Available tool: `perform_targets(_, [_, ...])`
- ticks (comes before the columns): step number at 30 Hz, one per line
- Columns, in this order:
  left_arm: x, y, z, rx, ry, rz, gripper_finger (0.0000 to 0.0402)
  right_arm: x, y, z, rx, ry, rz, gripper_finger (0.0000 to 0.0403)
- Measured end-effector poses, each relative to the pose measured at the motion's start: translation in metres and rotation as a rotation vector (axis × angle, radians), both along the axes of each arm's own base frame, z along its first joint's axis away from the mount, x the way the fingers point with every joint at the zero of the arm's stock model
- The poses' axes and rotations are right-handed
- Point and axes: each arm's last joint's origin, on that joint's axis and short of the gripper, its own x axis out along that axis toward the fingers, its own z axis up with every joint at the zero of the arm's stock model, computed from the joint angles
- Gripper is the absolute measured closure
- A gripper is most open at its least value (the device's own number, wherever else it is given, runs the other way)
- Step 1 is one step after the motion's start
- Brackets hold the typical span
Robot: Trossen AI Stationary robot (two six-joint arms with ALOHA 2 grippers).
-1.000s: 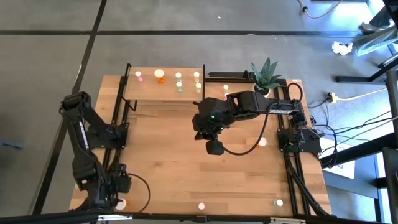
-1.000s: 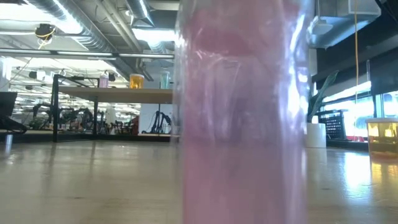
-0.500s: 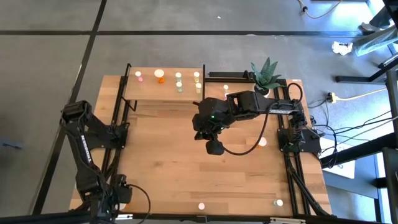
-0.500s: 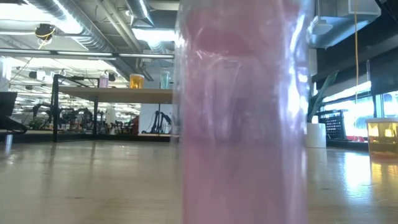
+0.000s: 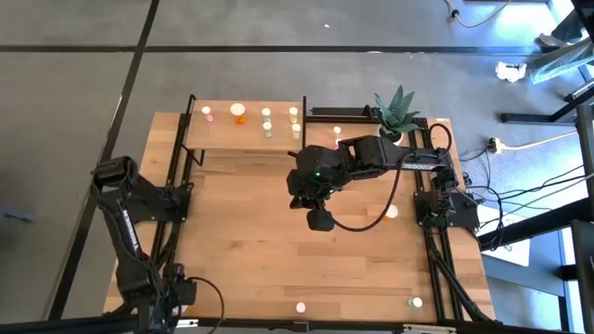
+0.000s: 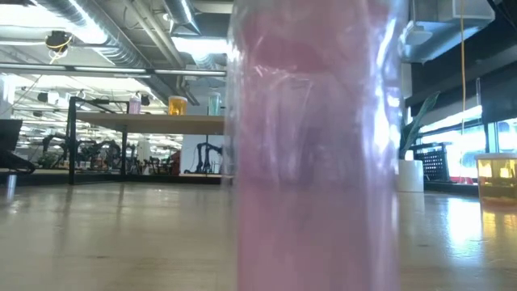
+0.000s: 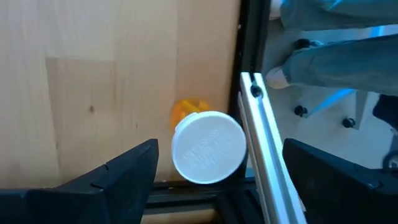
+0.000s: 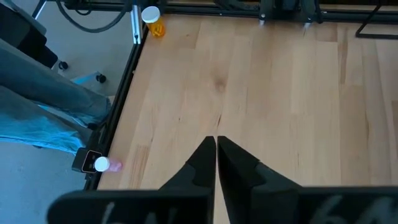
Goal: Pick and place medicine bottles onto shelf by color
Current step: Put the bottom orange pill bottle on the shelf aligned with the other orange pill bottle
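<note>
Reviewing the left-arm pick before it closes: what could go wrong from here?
1. The orange bottle stands at the table's corner beside the black frame rail; the open left hand could strike the rail or knock the bottle off.
2. A pink bottle blocks the low view, so that camera cannot confirm the grasp.

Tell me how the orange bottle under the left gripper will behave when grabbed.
The orange bottle stands upright at the table's corner, its white cap wide: probably light, easily tipped. Round, it would likely roll. The open left gripper is still above it.
</note>
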Motion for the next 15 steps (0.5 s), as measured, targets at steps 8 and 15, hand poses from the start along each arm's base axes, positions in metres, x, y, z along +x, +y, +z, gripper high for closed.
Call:
perform_targets(8, [-0.001, -0.005, -0.012, 0.041, 0.017, 0.007, 0.0066, 0.001, 0.0, 0.001, 0.001, -0.008, 0.0, 0.0383])
perform_targets(15, [-0.001, -0.005, -0.015, 0.056, 0.027, 0.024, 0.0066, 0.001, 0.0, 0.0, 0.001, -0.008, 0.0, 0.0383])
